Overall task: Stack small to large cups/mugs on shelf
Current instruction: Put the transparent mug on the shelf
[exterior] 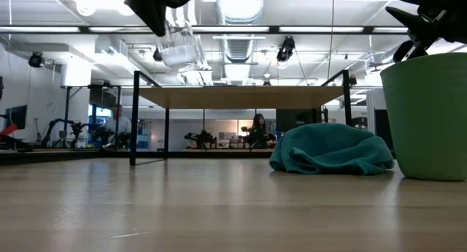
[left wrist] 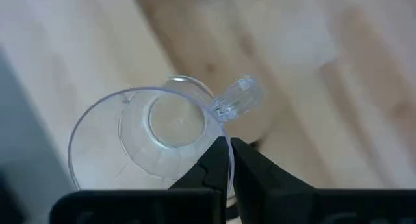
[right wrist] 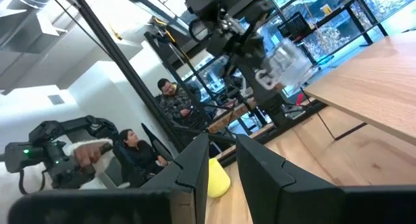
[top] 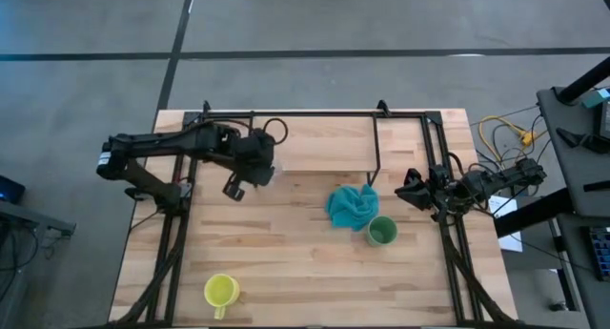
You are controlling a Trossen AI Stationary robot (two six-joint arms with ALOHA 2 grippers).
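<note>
My left gripper (top: 235, 188) (left wrist: 231, 149) is shut on the small clear glass cup (exterior: 179, 47) (left wrist: 156, 130) and holds it in the air, just in front of the left part of the light-wood shelf (top: 315, 143) (exterior: 241, 97). The green cup (top: 381, 231) (exterior: 427, 117) stands upright on the table next to the teal cloth (top: 351, 205). Standing on its base near the table's near-left corner is the yellow mug (top: 221, 291) (right wrist: 218, 178). My right gripper (top: 410, 189) (right wrist: 221, 165) waits at the table's right side with a narrow gap between its fingers, touching nothing. My left gripper pinches the glass cup's wall at the rim (left wrist: 224, 130), close to its clear handle (left wrist: 237, 100). One finger (left wrist: 208, 169) is inside the cup and one outside. The fingers come from above, pointing down. The cup hangs below them, lifted clear of the table and slightly tilted.
The shelf's thin black legs (exterior: 135, 120) and frame stand on the far half of the table. The teal cloth (exterior: 332, 150) lies crumpled just in front of the shelf's right part. Bare tabletop (top: 286, 262) stretches between the yellow mug and the green cup. People sit in the room beyond.
</note>
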